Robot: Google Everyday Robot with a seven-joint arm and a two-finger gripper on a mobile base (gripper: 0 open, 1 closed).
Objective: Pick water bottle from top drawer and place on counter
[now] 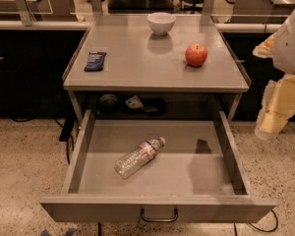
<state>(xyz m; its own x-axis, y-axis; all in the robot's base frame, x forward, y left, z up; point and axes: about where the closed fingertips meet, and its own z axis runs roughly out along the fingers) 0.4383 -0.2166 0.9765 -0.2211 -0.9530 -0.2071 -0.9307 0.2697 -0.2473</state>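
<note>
The water bottle (139, 157) lies on its side in the open top drawer (157, 211), left of the middle, with its pale cap pointing to the back right. The drawer is pulled fully out below the counter (137, 73). My arm comes in at the right edge of the view. My gripper (269, 127) hangs at the arm's lower end, to the right of the drawer's right wall and above the floor. It is well apart from the bottle.
On the counter stand a white bowl (161, 22) at the back, a red apple (196, 54) at the right and a dark blue flat packet (95, 61) at the left. Cables lie on the speckled floor by the drawer.
</note>
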